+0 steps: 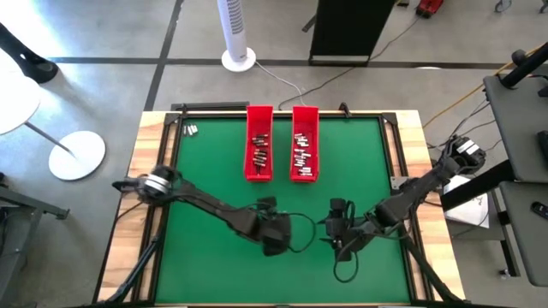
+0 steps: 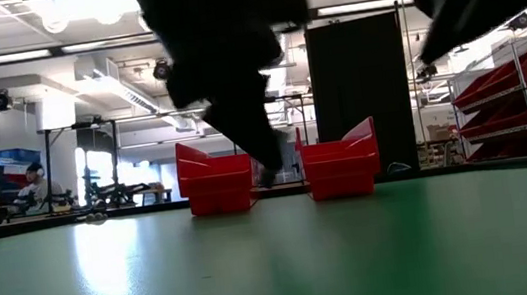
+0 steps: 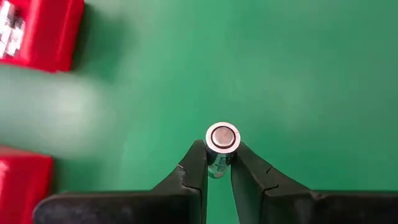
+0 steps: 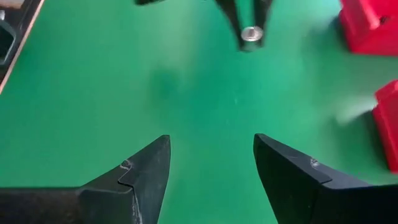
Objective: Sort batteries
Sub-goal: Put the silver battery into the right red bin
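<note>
Green mat (image 1: 205,162) | left tool (image 3: 217,163) clamps battery (image 3: 222,138) | right tool (image 4: 211,158) spread

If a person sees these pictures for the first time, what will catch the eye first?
First, the two red trays side by side at the far middle of the green table, both holding batteries. Next, the left gripper near the table's front centre, its jaws shut on one battery held end-on. The right gripper hangs beside it with jaws open and empty.
</note>
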### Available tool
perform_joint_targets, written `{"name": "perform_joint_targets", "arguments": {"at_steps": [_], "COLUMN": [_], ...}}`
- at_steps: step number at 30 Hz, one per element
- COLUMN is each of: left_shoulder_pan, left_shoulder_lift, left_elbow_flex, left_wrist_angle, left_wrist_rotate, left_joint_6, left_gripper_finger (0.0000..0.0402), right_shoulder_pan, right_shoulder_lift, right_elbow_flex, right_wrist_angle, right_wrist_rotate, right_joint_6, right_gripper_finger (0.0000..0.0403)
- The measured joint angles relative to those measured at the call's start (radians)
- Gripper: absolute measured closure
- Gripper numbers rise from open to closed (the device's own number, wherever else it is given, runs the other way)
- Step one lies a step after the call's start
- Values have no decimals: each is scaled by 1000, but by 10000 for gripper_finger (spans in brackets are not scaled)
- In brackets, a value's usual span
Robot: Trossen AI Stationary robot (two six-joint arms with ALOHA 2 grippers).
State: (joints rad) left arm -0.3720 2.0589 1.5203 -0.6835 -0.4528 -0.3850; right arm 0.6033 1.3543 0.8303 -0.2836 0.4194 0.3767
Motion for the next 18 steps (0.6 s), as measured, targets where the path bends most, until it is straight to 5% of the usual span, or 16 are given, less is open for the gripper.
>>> {"name": "perform_joint_targets", "arguments": {"at_steps": [9, 18], "left_shoulder_pan": [-18, -26], "left_shoulder_lift": [269, 344], "left_elbow_flex": [331, 335], "left_wrist_angle": [-146, -92], "left_wrist_rotate": [-222, -239], "left_joint_6": [500, 929], "left_gripper_finger": [374, 374], "right_shoulder_pan": [95, 115], "right_shoulder_lift": [-2, -4], "right_elbow_flex": [0, -1], "right_wrist_angle": [-119, -272], "right_wrist_rotate": [0, 1], "right_joint_6": [43, 95], "right_gripper_finger": [175, 171]}}
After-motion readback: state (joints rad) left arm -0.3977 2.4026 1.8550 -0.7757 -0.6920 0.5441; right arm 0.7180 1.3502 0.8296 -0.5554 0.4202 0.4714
